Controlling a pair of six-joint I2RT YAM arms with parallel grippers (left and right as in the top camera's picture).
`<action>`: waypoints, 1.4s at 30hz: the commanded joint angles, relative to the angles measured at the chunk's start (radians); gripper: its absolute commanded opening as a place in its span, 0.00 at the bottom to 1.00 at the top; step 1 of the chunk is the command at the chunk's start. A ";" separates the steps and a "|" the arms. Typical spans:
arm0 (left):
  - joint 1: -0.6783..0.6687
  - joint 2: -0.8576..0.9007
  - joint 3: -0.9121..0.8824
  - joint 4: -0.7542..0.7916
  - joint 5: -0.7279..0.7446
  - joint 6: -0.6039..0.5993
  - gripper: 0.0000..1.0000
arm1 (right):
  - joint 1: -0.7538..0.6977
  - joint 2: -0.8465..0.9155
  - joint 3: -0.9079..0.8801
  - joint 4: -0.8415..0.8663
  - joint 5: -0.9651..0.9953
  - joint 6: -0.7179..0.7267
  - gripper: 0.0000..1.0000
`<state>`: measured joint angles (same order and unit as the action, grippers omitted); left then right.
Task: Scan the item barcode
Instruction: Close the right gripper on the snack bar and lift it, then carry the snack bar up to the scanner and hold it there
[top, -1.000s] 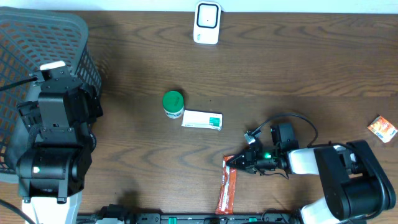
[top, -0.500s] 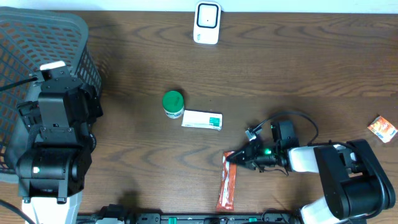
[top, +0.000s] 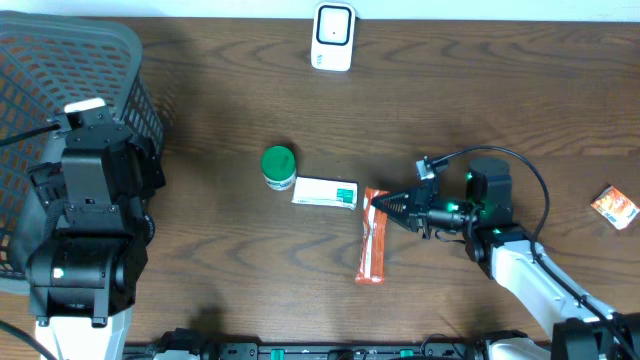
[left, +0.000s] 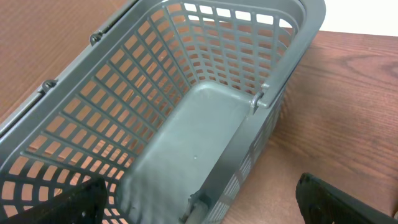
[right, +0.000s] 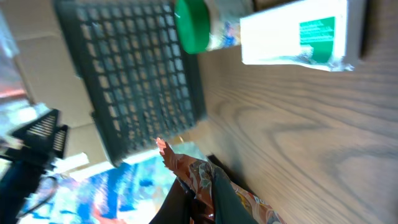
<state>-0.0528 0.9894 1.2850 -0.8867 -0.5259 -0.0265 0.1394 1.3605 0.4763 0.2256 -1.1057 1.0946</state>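
- The snack packet (top: 372, 245), orange-red and long, is in the middle of the table, slightly to the right. It runs from far to near.
- Its far end is clamped in the right gripper (top: 384, 203), whose jaws are pinched tight on the wrapper. The wrist view shows the crinkled, patterned foil (right: 200, 176) sticking out between the dark fingers (right: 227, 198). No print on it can be read.
- Whether the packet's near end rests on the wood cannot be told.
- Just left of the gripped end lies a white box (top: 325, 193) with a green panel at its right end. Its lettering is too small to read.
- Beside the box's far-left corner is a bottle (top: 279, 167) with a green cap and a pale label, also unreadable.
- A white scanner (top: 332, 37) with a dark window stands at the far edge, well away from the packet.
- A small orange sachet (top: 614, 206) lies at the far right edge.
- A grey mesh basket (top: 60, 60) fills the far-left corner.
- The left gripper (left: 199, 185) hangs over the basket with its jaws spread wide, holding nothing.
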 joint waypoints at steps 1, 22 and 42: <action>0.006 -0.003 -0.006 0.001 -0.008 -0.005 0.96 | -0.010 -0.017 0.008 0.019 -0.029 0.164 0.01; 0.006 -0.003 -0.006 0.001 -0.008 -0.005 0.96 | -0.016 -0.017 0.008 0.504 -0.084 0.640 0.01; 0.006 -0.003 -0.006 0.001 -0.008 -0.005 0.96 | -0.006 0.012 0.465 0.130 0.074 -0.089 0.01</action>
<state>-0.0528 0.9894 1.2850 -0.8860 -0.5259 -0.0265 0.1398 1.3548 0.8379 0.4393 -1.1080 1.2713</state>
